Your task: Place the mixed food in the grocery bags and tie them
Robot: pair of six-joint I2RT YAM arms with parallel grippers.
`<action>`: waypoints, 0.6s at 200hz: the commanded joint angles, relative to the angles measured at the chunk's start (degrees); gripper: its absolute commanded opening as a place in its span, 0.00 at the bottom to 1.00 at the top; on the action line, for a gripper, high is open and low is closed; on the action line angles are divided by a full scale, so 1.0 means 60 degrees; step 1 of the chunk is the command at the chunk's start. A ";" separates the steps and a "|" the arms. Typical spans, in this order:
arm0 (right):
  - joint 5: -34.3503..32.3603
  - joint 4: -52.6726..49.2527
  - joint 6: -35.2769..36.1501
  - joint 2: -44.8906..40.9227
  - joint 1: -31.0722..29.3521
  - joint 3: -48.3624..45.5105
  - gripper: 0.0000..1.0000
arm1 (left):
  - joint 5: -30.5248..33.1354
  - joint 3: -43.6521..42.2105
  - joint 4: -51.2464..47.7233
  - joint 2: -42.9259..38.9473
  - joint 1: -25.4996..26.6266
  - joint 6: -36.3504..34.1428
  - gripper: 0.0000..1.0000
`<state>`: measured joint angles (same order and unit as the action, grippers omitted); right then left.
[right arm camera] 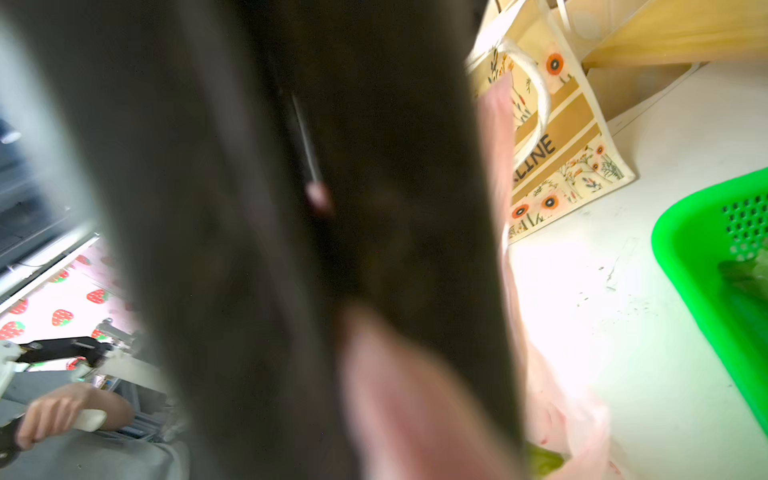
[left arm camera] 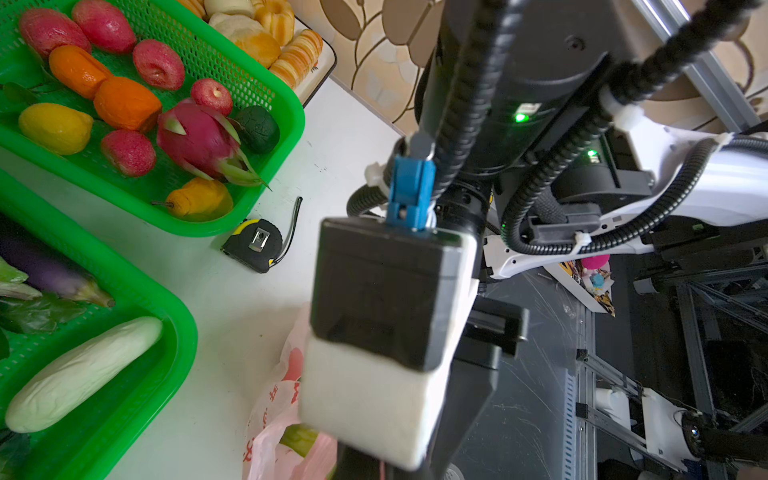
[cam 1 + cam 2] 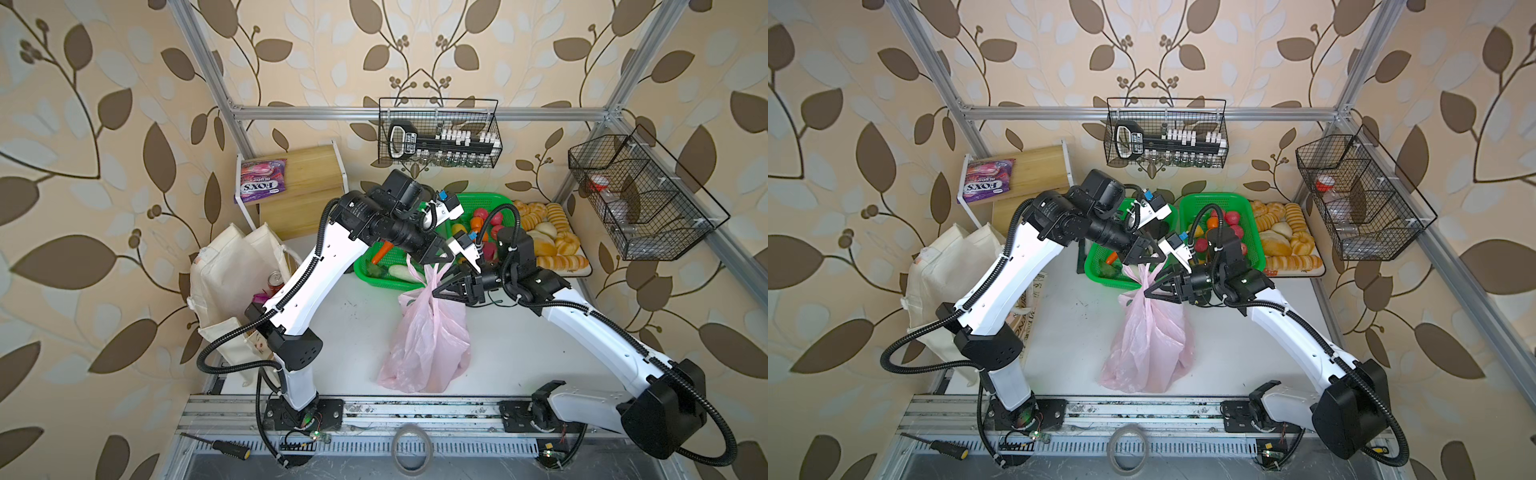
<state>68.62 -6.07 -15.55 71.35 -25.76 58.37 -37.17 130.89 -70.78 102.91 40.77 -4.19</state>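
Note:
The pink plastic bag (image 3: 428, 336) (image 3: 1150, 340) stands mid-table, its handles drawn up toward the back. My left gripper (image 3: 441, 259) (image 3: 1148, 259) is shut on one handle's top. Just below it, my right gripper (image 3: 436, 291) (image 3: 1148, 291) reaches in from the right, its fingertips together on the other handle. In the right wrist view, blurred pink plastic (image 1: 399, 395) lies between the dark fingers. Green cabbage (image 2: 297, 436) shows through the bag's mouth. At the left stands the cream canvas tote (image 3: 232, 274) (image 1: 573, 137), with a red soda can (image 3: 275, 277) and a purple packet (image 3: 259, 297) inside.
Two green mesh baskets (image 3: 490, 203) (image 3: 374, 274) of fruit and vegetables sit behind the bag, beside a bread tray (image 3: 552, 241). A purple FOX'S packet (image 3: 261, 180) lies on the wooden shelf. A tape measure (image 2: 253, 245) is by the baskets. Wire baskets (image 3: 640, 199) hang at back and right.

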 commanded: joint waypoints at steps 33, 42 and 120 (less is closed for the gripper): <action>-0.0350 0.1178 -0.0633 -0.0124 -0.0072 -0.0445 0.08 | -0.0111 0.0005 0.0388 -0.0522 -0.0072 0.0000 0.00; -0.0403 0.1349 -0.0763 -0.0187 -0.0072 -0.0550 0.03 | -0.0012 -0.0092 0.0503 -0.0594 -0.0072 0.0072 0.00; -0.1607 0.2786 -0.1987 -0.0725 0.0056 -0.1454 0.00 | 0.2168 -0.2137 0.2818 -0.2341 -0.0072 0.1348 0.75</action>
<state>62.37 6.26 -24.77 68.77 -25.80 51.33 -31.66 121.93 -61.71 96.05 40.77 0.67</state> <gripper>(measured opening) 0.047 0.667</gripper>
